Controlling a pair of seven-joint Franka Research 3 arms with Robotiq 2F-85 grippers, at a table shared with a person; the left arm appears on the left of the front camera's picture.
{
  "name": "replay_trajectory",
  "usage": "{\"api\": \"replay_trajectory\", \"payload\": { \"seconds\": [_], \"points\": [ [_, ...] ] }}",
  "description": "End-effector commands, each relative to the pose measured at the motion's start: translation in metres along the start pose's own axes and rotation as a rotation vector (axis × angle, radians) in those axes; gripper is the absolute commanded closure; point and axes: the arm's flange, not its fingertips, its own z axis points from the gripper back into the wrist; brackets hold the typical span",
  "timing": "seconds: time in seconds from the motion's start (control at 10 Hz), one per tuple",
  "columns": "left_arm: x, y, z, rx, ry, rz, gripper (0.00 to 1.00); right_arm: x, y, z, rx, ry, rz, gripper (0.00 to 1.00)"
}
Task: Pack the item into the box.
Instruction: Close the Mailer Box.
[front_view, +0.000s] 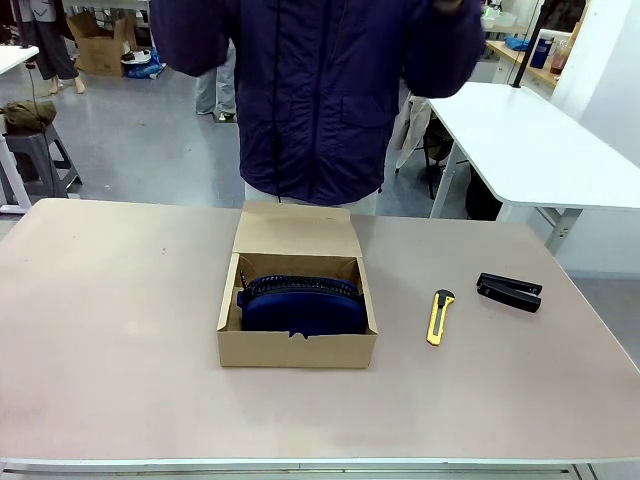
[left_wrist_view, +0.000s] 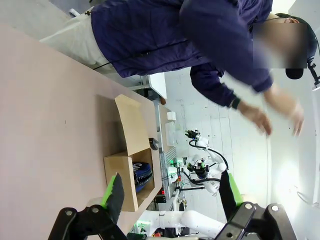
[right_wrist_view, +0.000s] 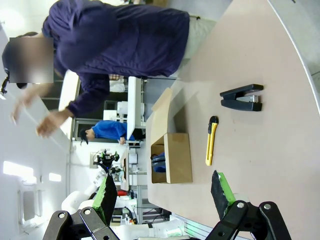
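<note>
The item (front_view: 300, 305) is lying inside the box (front_view: 296, 350) on the counter (front_view: 120, 330), lid (front_view: 297, 230) standing open, probably for closing next. The left end effector (left_wrist_view: 170, 180) and right end effector (right_wrist_view: 162, 181) are hanging wide and empty, above the counter.

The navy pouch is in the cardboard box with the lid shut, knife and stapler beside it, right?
No, the lid is open: the front view shows it folded back and the navy pouch lying in the box. The knife and stapler do lie beside it.
</note>
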Motion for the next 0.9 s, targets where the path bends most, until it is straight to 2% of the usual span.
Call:
{"api": "replay_trajectory", "payload": {
  "seconds": [0.0,0.8],
  "points": [
    [0.0008,-0.0026,0.0012,0.002,0.005,0.01,0.0,0.0018,0.0011,-0.0007,0.025,-0.016,0.024,0.0],
    [0.0008,-0.0026,0.0012,0.002,0.005,0.01,0.0,0.0018,0.0011,-0.0007,0.025,-0.016,0.024,0.0]
  ]
}}
